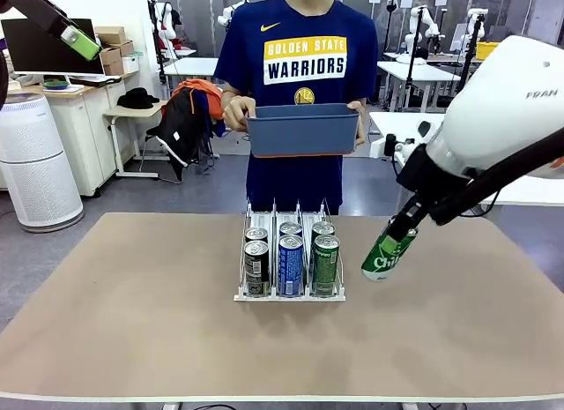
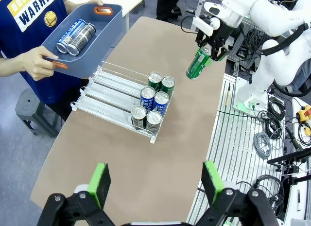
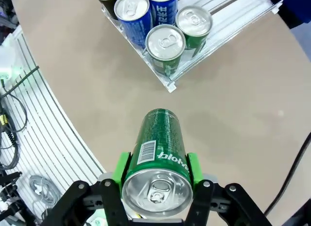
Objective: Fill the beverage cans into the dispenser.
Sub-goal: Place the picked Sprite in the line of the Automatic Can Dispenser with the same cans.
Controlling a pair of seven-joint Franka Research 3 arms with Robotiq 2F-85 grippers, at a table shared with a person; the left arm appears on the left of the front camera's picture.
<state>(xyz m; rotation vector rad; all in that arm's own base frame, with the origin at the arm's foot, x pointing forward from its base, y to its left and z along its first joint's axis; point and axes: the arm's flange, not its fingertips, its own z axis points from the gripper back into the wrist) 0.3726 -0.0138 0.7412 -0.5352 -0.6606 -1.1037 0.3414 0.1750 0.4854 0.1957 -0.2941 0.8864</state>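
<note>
The slim green metal can [image 1: 386,254] sits clenched in your right gripper [image 1: 401,229], whose fingers cover its silver-topped end in the front view. You hold it tilted above the table, to the right of the clear three-lane wire dispenser [image 2: 107,92] and not touching it. Six upright cans [image 1: 290,256] crowd the dispenser's near end, the rear three half hidden. Your left gripper [image 2: 155,180] hovers high, jaws spread, empty.
</note>
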